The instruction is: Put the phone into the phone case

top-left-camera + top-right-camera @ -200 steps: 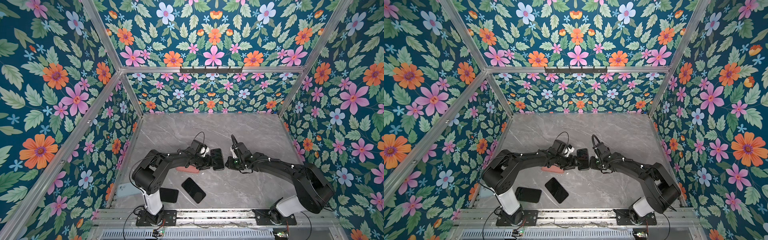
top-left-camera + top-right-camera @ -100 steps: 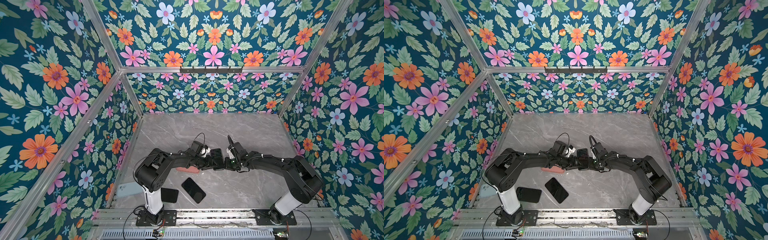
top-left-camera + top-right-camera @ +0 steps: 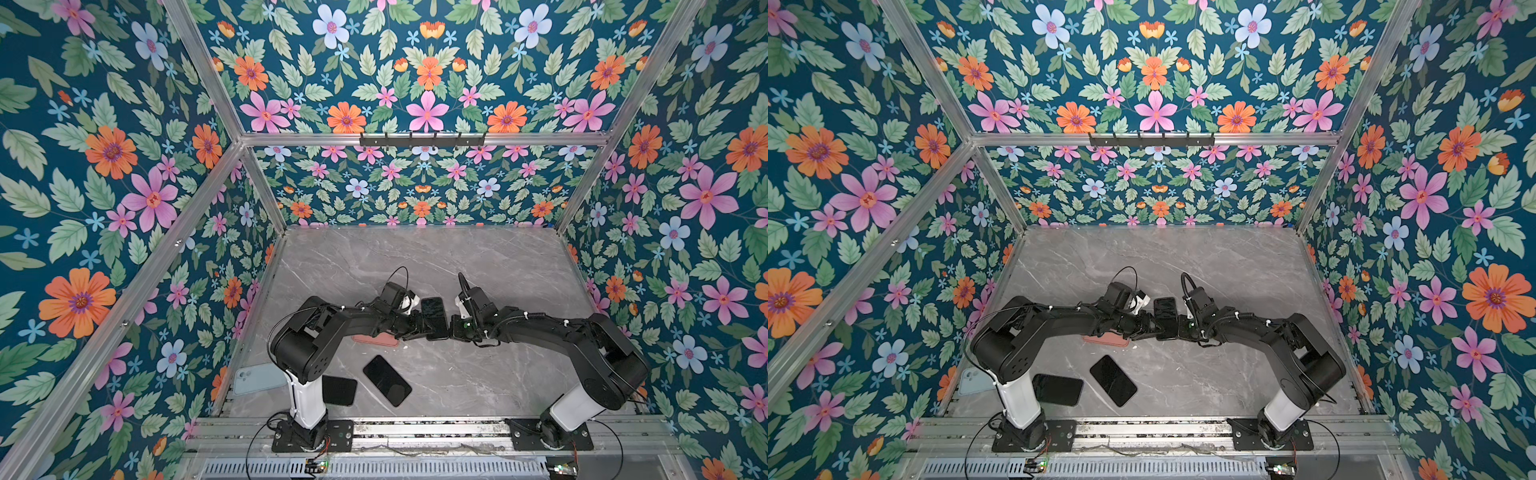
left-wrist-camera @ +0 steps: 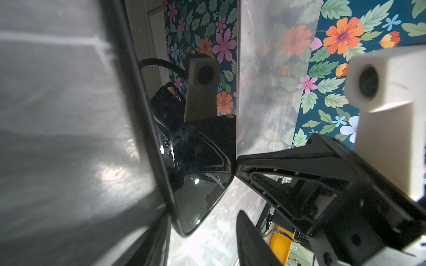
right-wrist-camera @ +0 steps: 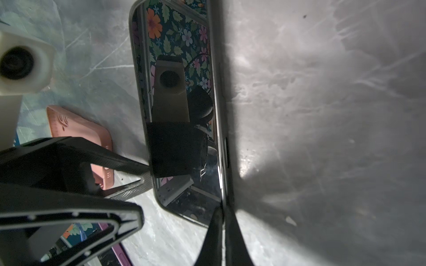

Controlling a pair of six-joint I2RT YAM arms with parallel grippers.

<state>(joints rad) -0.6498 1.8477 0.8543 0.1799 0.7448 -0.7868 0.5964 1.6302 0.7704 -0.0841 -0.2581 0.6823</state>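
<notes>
In both top views a black phone (image 3: 434, 318) (image 3: 1165, 316) is held between the two arms mid-table. My right gripper (image 5: 222, 214) is shut on the long edge of the glossy phone (image 5: 177, 115) near one corner. In the left wrist view my left gripper (image 4: 204, 214) stands open around a corner of the phone (image 4: 198, 161), with bright table showing between the phone and one finger. The right wrist view shows one left fingertip (image 5: 138, 167) touching the phone's opposite edge. A pink phone case (image 3: 376, 340) (image 5: 80, 138) lies flat on the table, partly under my left arm.
A second black phone (image 3: 387, 380) lies askew nearer the front. A dark flat slab (image 3: 338, 390) sits beside the left arm's base. Against the left wall lies a light blue case or phone back (image 3: 257, 378). Flowered walls enclose the grey marble table (image 3: 478, 266).
The right gripper moved in to the phone and closed on its edge. The left gripper's fingers narrowed around the phone's other side. The phone has barely shifted.
</notes>
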